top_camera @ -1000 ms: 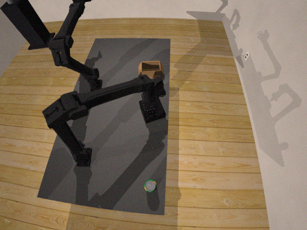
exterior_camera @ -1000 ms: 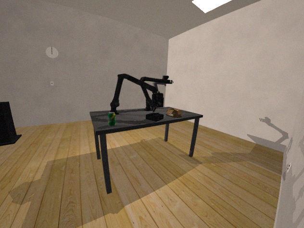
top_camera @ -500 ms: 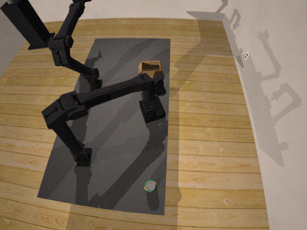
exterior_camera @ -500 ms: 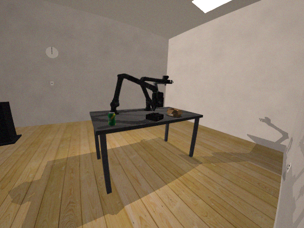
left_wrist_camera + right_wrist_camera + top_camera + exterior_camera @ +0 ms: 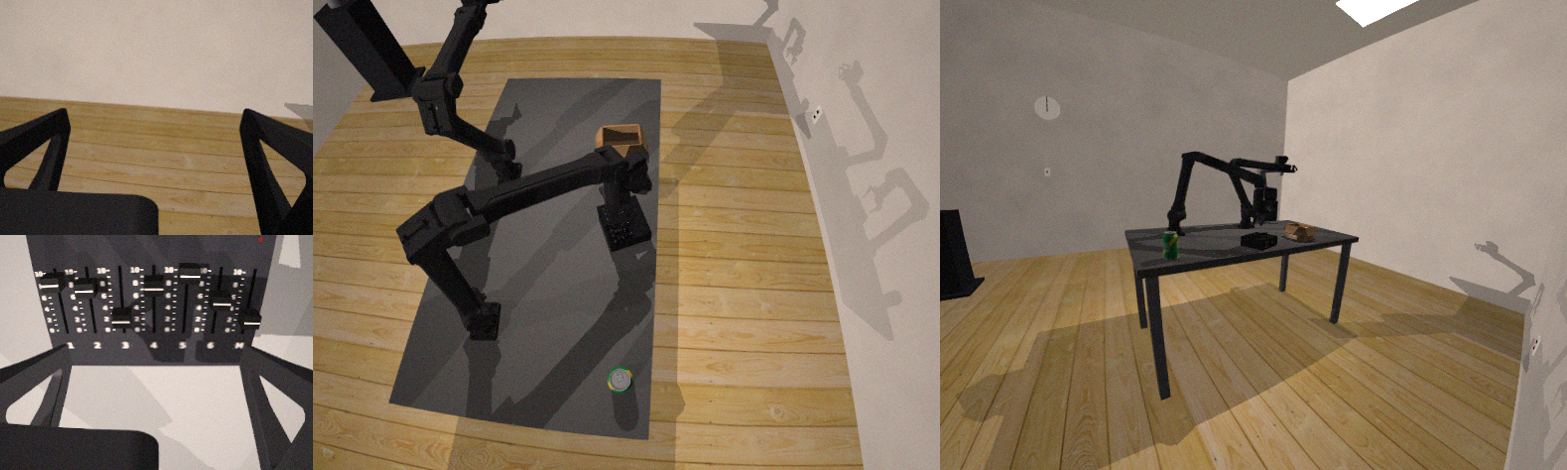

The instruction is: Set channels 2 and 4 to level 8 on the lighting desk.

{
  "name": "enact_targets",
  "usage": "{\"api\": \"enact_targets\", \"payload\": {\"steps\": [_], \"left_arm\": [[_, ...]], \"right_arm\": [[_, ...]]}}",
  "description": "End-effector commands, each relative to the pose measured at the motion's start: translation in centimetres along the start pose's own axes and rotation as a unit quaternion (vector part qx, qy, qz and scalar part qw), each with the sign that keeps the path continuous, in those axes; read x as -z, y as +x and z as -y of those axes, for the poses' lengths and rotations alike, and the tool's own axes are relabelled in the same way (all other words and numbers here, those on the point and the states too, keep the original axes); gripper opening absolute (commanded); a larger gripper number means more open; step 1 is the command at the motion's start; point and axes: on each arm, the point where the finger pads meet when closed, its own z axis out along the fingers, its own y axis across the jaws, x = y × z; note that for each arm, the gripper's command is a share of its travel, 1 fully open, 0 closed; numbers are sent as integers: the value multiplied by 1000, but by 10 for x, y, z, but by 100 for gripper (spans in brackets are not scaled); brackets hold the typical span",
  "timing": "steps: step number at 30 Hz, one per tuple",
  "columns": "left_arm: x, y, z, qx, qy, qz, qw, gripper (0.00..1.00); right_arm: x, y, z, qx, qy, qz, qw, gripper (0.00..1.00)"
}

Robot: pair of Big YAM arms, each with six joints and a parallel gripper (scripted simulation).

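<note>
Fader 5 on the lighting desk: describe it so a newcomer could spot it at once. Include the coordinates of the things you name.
On the table [image 5: 540,283] [image 5: 1213,260] sits the black lighting desk [image 5: 644,233] [image 5: 1258,241] [image 5: 150,353]. In the right wrist view, fader 5 [image 5: 189,272] stands above the printed 5, its cap higher than those of faders 4 and 6.

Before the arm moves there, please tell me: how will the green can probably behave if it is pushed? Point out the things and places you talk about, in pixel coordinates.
The green can [image 5: 620,380] [image 5: 1170,245] stands upright and is taller than wide, so a push near its top may tip it. Its round side suggests it could roll once fallen. It stands near the table's edge, so it might then drop off.
</note>
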Motion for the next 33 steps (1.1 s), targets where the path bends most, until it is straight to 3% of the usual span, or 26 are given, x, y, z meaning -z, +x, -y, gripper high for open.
{"api": "enact_targets", "payload": {"steps": [1,3,11,17,20,21,33], "left_arm": [[0,-20,-1,-6,0,14,1000,100],[0,-20,-1,-6,0,14,1000,100],[0,-20,-1,-6,0,14,1000,100],[0,-20,-1,-6,0,14,1000,100],[0,-20,-1,-6,0,14,1000,100],[0,-20,-1,-6,0,14,1000,100],[0,-20,-1,-6,0,14,1000,100]], "right_arm": [[66,-16,-8,0,-15,44,999,100],[66,-16,-8,0,-15,44,999,100],[110,-12,-7,0,-15,44,999,100],[120,-11,-7,0,-14,41,999,100],[119,-10,-7,0,-13,39,999,100],[108,-4,-4,0,-9,26,1000,100],[109,-4,-4,0,-9,27,1000,100]]}}
